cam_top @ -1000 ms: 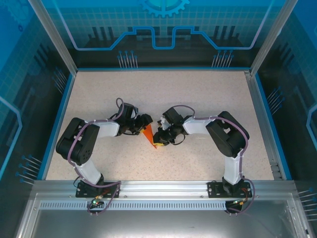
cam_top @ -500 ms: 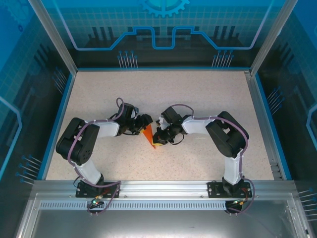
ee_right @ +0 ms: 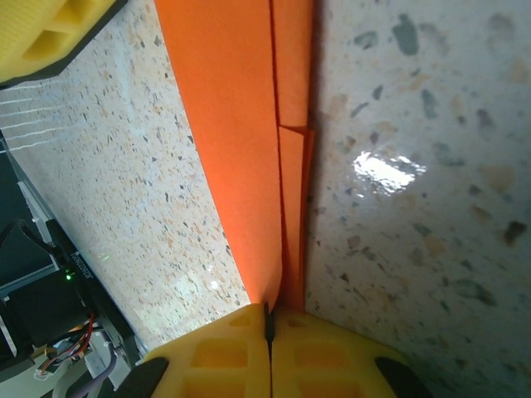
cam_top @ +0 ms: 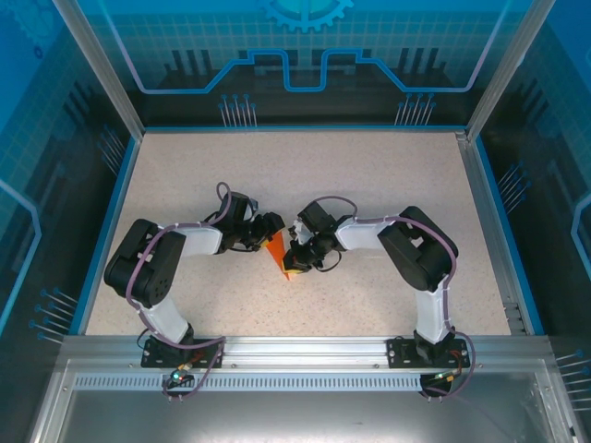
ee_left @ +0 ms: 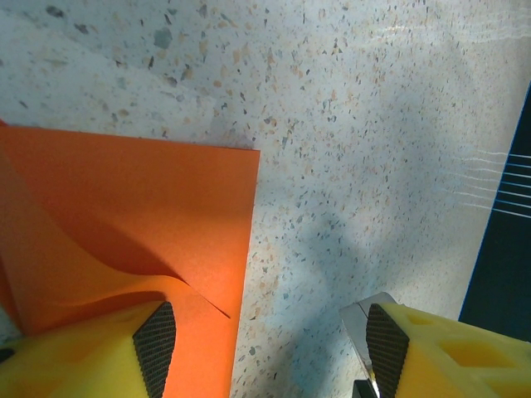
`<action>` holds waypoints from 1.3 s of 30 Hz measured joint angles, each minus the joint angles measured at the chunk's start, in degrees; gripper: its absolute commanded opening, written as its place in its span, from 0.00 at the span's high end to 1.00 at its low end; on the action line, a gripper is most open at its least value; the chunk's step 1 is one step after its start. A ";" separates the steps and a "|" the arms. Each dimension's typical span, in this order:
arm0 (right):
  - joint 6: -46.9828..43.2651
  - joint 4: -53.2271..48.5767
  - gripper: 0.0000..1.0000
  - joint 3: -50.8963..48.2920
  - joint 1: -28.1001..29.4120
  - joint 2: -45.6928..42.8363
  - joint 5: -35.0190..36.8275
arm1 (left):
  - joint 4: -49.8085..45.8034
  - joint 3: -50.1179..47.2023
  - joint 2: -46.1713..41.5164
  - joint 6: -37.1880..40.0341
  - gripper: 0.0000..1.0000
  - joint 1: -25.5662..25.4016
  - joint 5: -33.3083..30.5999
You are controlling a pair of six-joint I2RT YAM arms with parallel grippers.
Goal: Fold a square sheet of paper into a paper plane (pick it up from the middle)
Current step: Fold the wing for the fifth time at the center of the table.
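The square sheet of paper (cam_top: 279,251) is bright orange and folded into a narrow pointed shape, lying mid-table between both arms. My right gripper (cam_top: 292,257) is shut on it. In the right wrist view its yellow fingers (ee_right: 270,325) pinch the folded layers of the paper (ee_right: 232,141) on edge, with a crease running up from the jaws. My left gripper (cam_top: 273,228) stands open at the paper's upper end. In the left wrist view the gripper (ee_left: 270,344) has one pad (ee_left: 155,336) over a curled flap of the paper (ee_left: 124,207), while the other pad (ee_left: 386,344) is over bare table.
The speckled table (cam_top: 369,185) has a blue rim (cam_top: 118,212) and clear walls around it. A dark table edge (ee_left: 506,274) lies to the right in the left wrist view. A yellow finger of the left gripper (ee_right: 41,33) sits close beside the paper.
The right arm has shifted a little to the left and its jaws have closed on the paper's fold. The left arm has not moved.
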 measured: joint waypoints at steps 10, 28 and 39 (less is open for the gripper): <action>0.04 -0.81 0.92 -1.86 0.26 -1.64 0.11 | -0.02 0.00 0.04 0.00 0.34 0.00 0.13; -2.12 -3.50 0.92 -1.18 1.77 -2.60 5.01 | -0.07 0.00 0.04 0.00 0.34 0.00 0.13; 2.01 -1.25 0.90 -5.88 1.57 -11.47 5.86 | -0.20 0.17 0.26 0.00 0.34 0.11 0.37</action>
